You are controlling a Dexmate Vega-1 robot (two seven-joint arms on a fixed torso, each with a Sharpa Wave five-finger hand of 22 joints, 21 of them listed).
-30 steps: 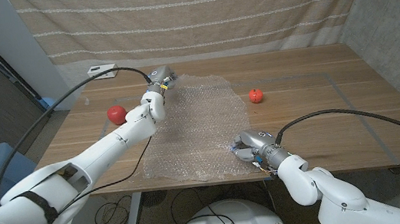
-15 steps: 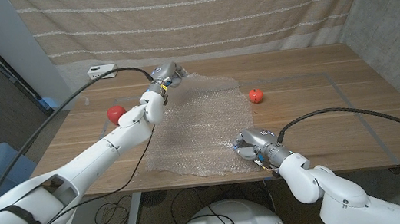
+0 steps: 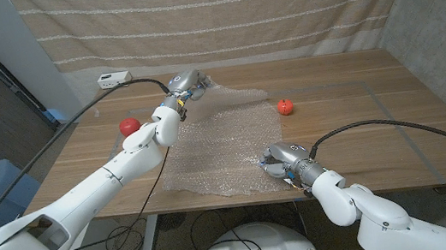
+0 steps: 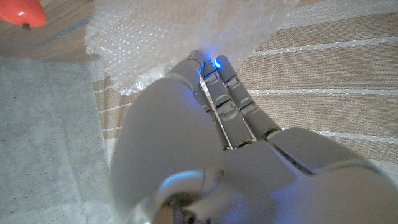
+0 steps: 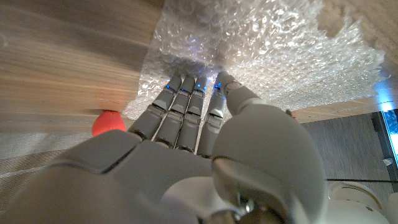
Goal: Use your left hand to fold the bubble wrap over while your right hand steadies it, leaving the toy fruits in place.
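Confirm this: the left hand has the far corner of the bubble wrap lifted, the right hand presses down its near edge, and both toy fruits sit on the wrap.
Not quite. The left hand lifts the far corner of the bubble wrap and the right hand presses its near edge, but the head view shows both toy fruits on bare wood: the left toy fruit and the right toy fruit sit beside the wrap.

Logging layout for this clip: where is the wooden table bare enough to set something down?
The wooden table is bare right of the small red toy fruit, out to its right edge. A narrower bare strip lies around the round red toy fruit. The middle is crowded: clear bubble wrap sheet, left hand, right hand.
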